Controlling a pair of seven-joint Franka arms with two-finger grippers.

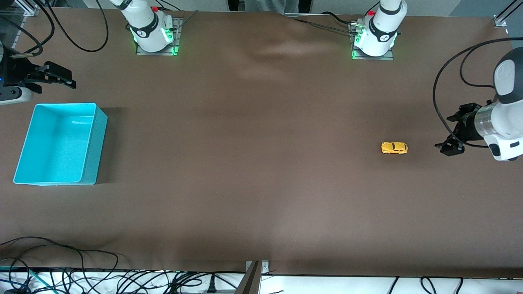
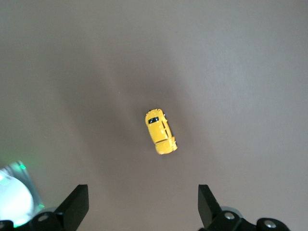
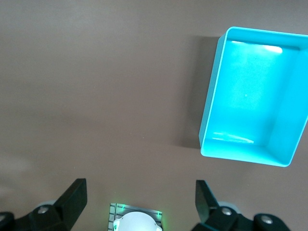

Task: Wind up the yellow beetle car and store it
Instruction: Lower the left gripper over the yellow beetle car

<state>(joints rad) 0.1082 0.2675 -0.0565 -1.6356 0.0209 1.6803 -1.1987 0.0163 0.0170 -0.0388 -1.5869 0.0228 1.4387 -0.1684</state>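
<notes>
The yellow beetle car stands on its wheels on the brown table toward the left arm's end. It also shows in the left wrist view. My left gripper is open and empty, up in the air beside the car toward the table's end; in its own view the car lies clear of the fingers. The turquoise bin sits empty at the right arm's end, also in the right wrist view. My right gripper is open and empty, in the air just past the bin's base-side edge, and shows in its own view.
The two arm bases stand at the table's edge farthest from the front camera. Loose cables lie off the table's nearest edge. Wide bare table lies between the car and the bin.
</notes>
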